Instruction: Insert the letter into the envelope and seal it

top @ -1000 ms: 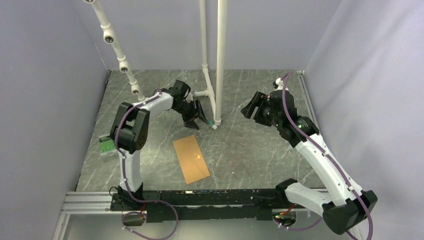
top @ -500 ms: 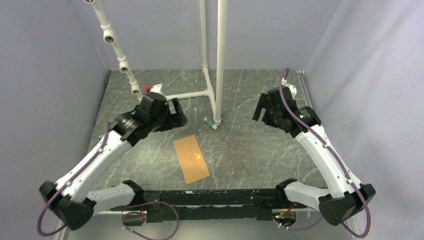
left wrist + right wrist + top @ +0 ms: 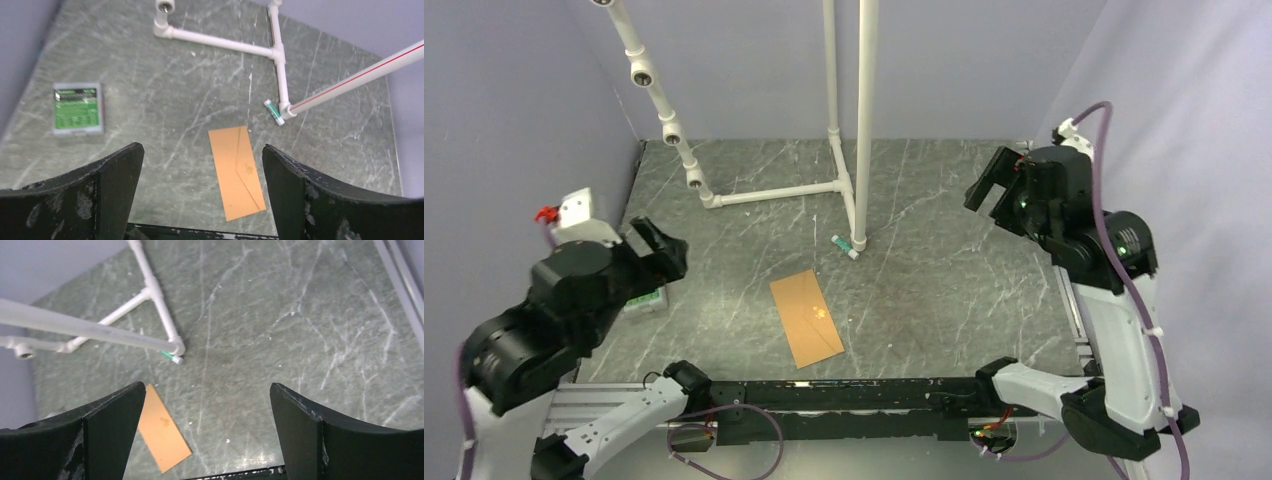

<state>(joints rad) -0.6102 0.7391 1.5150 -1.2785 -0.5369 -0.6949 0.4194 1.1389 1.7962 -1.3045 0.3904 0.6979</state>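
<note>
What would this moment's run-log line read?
left claw: open, empty | right claw: open, empty | envelope: flat on table, untouched | letter: not visible

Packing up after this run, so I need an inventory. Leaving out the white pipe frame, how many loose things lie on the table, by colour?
Orange-brown: 1, the envelope
Green with grey rim: 1, the flat box
Green and white: 1, the small tube
Total: 3

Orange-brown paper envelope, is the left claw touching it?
Apart. The left wrist view shows the open left claw raised high, with the orange-brown paper envelope lying flat far below it.
</note>
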